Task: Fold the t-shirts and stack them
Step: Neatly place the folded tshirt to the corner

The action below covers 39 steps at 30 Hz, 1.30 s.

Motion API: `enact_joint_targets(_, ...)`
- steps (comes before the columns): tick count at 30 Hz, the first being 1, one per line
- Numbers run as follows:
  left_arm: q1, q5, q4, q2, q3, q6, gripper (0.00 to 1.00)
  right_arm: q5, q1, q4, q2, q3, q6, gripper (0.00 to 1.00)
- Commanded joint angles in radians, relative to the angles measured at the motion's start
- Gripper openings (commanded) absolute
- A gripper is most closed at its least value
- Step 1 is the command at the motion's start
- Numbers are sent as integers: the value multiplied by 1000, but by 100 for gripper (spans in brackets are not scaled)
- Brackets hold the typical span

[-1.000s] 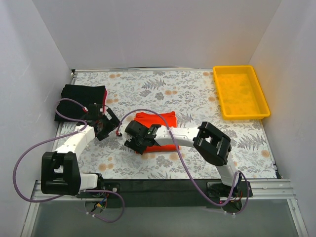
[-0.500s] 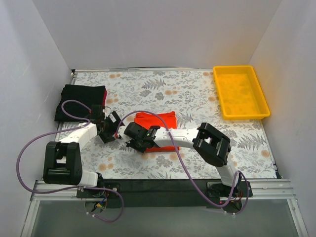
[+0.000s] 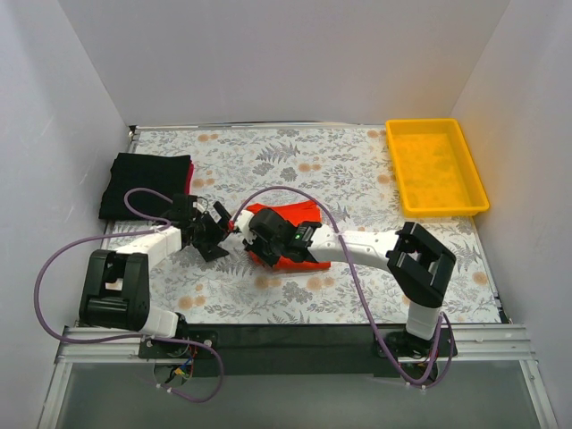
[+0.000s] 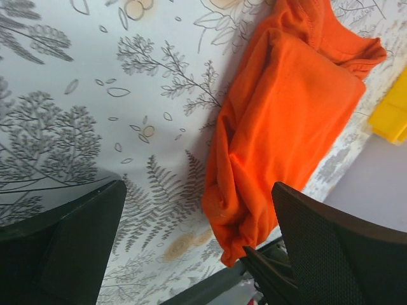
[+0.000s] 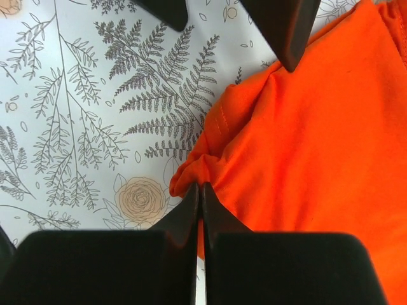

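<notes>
Your right fingers (image 5: 187, 219) are pressed together on the near-left corner of the orange t-shirt (image 5: 305, 127), which lies mid-tabletop (image 3: 357, 170), its bulk running right and away from that pinch. Your left fingers (image 4: 70, 241) stand wide apart, holding nothing, just left of that edge. The folded black stack (image 3: 147, 177) sits far-left, nearer the left arm, so I'd carry leftward.
</notes>
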Motion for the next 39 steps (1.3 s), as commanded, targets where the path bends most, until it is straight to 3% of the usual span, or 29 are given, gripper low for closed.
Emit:
enact_joint_targets(1, -27, 50, 44, 28, -40, -78, 93, -39, -14, 106, -50, -40, 31, 1)
enact_joint_targets(14, -203, -36, 122, 106, -34, -256, 93, -65, -46, 175, -93, -83, 99, 1)
enact_joint_targets(21, -249, -65, 248, 129, -91, -351, 82, -99, -49, 198, -113, -79, 122, 1)
enact_joint_targets(24, -252, -79, 253, 161, -53, -325, 74, -127, -49, 202, -98, -80, 125, 1)
enact_joint_targets(27, -251, -93, 251, 183, -11, -287, 57, -163, -49, 202, -82, -85, 132, 1)
enact_joint_targets(28, -251, -108, 251, 187, -5, -276, 51, -179, -49, 202, -79, -86, 137, 1)
enact_joint_targets(29, -252, -117, 247, 190, 1, -268, 37, -185, -49, 202, -79, -86, 140, 3)
enact_joint_targets(32, -251, -146, 222, 187, 33, -207, 0, -188, -49, 202, -93, -91, 145, 15)
enact_joint_targets(34, -251, -163, 164, 190, 65, -115, 0, -184, -49, 202, -108, -99, 145, 23)
enact_joint_targets(35, -251, -188, 138, 199, 114, -79, 0, -177, -49, 202, -133, -114, 149, 35)
enact_joint_targets(37, -249, -241, 40, 210, 171, 35, 0, -151, -49, 202, -166, -135, 152, 50)
enact_joint_targets(38, -251, -316, 9, 215, 238, 69, 0, -144, -51, 202, -205, -157, 151, 69)
enact_joint_targets(39, -249, -359, -55, 224, 269, 107, 0, -127, -51, 177, -225, -169, 151, 74)
